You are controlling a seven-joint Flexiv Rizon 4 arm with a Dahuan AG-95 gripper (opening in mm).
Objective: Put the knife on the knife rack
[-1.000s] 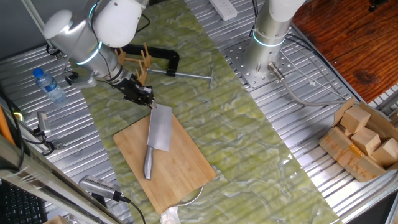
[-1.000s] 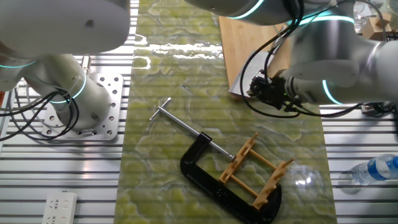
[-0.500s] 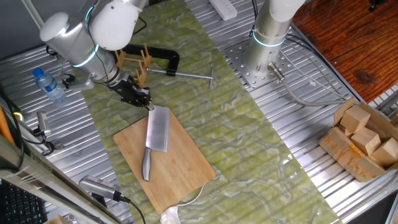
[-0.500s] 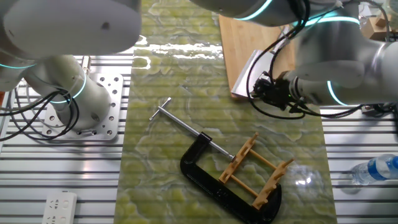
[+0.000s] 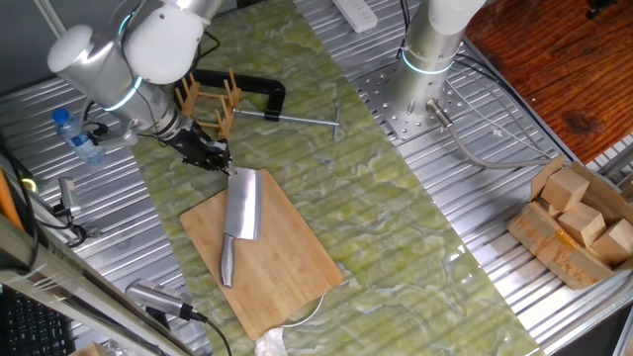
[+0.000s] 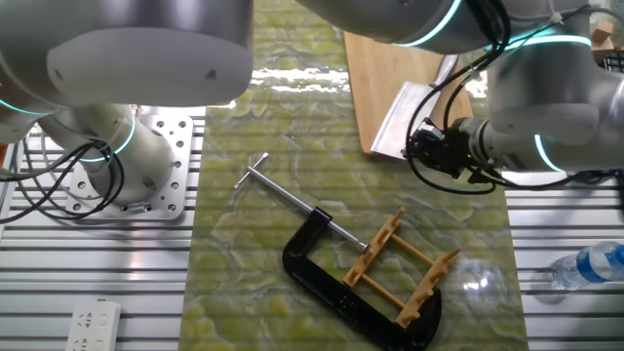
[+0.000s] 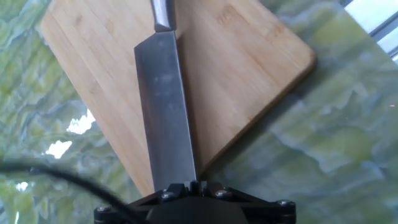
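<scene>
The bamboo cutting board (image 5: 282,267) lies flat on the green marbled mat (image 5: 396,218). Over it extends the knife (image 5: 239,206), broad grey steel blade and slim silver handle, its far blade end pinched in the closed gripper (image 5: 224,168). The pale wooden peg knife rack (image 5: 203,97) stands just behind the gripper.

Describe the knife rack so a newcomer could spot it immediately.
On the green mat, find the black clamp near the robot's elbow. The knife rack stands inside its jaw. It is the only light wooden frame of upright pegs; the cutting board is flat.
</scene>
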